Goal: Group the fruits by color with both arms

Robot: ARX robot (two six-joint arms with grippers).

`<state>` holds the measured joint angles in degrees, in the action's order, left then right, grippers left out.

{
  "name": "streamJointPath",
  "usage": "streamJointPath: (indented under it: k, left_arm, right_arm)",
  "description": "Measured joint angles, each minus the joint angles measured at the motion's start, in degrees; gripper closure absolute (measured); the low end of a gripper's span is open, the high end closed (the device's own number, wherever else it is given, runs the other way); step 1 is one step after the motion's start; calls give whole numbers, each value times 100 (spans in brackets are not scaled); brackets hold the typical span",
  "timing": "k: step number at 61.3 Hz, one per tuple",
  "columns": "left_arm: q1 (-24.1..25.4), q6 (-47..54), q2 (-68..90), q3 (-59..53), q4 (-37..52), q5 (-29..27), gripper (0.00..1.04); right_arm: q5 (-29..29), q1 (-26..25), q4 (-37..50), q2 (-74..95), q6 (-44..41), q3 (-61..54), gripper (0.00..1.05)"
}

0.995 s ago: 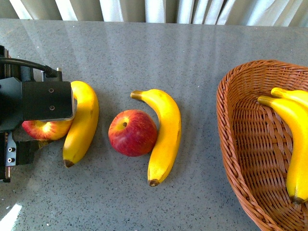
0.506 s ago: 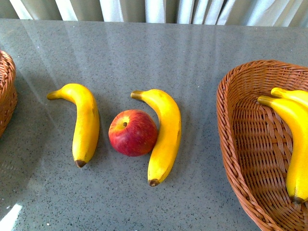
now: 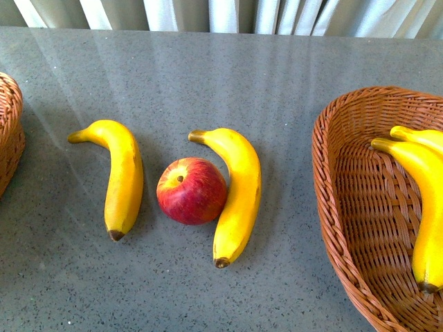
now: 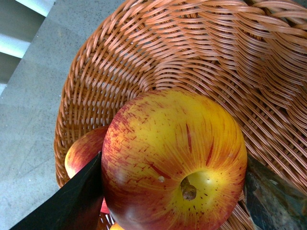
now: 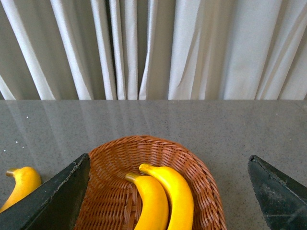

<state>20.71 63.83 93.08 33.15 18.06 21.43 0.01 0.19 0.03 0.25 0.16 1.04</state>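
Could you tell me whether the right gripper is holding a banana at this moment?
No, the right gripper is open and holds nothing; the two bananas lie in the basket.

An apple (image 4: 172,158) sits between the left gripper's (image 4: 172,201) fingers (image 4: 72,206), over the left basket (image 4: 201,57). A second apple (image 4: 84,151) lies in that basket, below and beside one finger. Below and ahead of the right gripper (image 5: 168,211) stands the right basket (image 5: 115,163) with two bananas (image 5: 180,196) side by side inside. A third banana (image 5: 21,184) lies on the table (image 5: 216,124) to its left.
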Motion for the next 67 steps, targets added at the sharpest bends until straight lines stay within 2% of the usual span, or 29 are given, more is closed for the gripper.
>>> streamJointPath:
  k: [3,12,24,32,40,49,61,67]
  left_arm:
    - [15,-63,50,-33,42,9,32]
    - [103,-79,105,-96,133,81,7]
    - [144,-227,-83,-221,72,323,9]
    - [-125,-452,-629,-369,-96,542,9]
    - [-866,-686,-1318,-555,-302,658,9]
    - [-1928,-977,-1731,-614,-396,625,9]
    - [-3407,-1143,-1174,-612,-72,243,9]
    - [-3893,-1165,-629,-579,138,116,9]
  right_arm:
    - [0,0,0,2,0,0,9]
    - [0,0,0,2,0,0,9]
    - [0,0,0,0,0,0,9]
    - [0,0,0,2,0,0,9]
    - [0,0,0,2,0,0,9]
    - [0,0,0,2,0,0,9]
    - [0,0,0,2,0,0,9]
    - [0,0,0,2,0,0,9]
